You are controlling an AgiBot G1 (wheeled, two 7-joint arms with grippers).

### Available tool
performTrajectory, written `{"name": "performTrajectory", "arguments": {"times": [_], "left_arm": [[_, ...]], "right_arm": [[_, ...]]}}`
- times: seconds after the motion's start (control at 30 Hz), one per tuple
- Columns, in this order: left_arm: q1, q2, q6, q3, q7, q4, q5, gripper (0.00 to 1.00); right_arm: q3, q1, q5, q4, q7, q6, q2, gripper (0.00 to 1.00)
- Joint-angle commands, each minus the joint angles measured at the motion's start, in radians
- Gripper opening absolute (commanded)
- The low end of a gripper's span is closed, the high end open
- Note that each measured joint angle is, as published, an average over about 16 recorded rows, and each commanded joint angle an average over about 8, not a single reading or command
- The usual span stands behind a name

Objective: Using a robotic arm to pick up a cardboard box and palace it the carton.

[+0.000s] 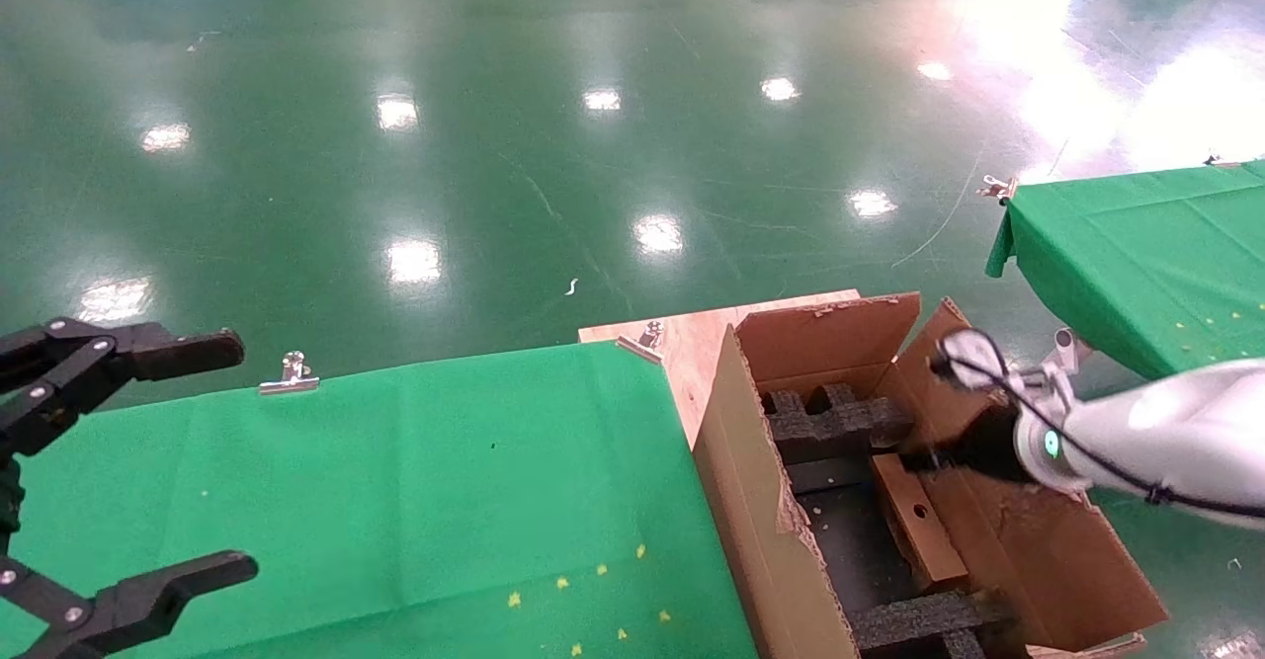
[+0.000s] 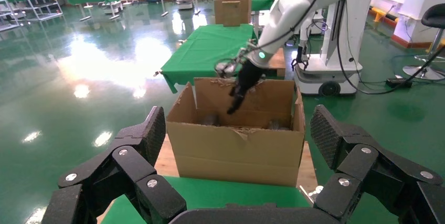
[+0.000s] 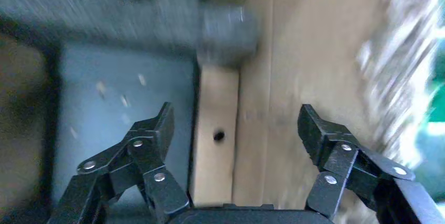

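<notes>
In the head view the carton stood against the end of the green-covered desk. The cardboard box rested on its narrow edge inside the carton, against the wall farthest from the desk, with its long axis running from the near foam insert toward the far one. The right hand reached in over that wall, just above the far end of the box; its fingers were hidden there. The left hand hung spread over the desk, well apart from the carton, so the right arm was by far the nearer.

In the left wrist view the left hand was spread and empty, and the right hand dipped into the carton from its far side.

In the right wrist view the right hand was spread wide and held nothing. The cardboard box lay below it, nearer one finger than the other, its long axis pointing straight away from the wrist. The box already appeared placed, so the next move was probably a straight lift out.
</notes>
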Motion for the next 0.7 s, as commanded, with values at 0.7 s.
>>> {"name": "performTrajectory", "arguments": {"times": [0.7], "left_arm": [[0.0,0.0,0.0,0.0,0.0,0.0,-0.001,1.0]], "right_arm": [[0.14,0.275,0.19,0.171,-0.193,0.015,0.066,1.0]]}}
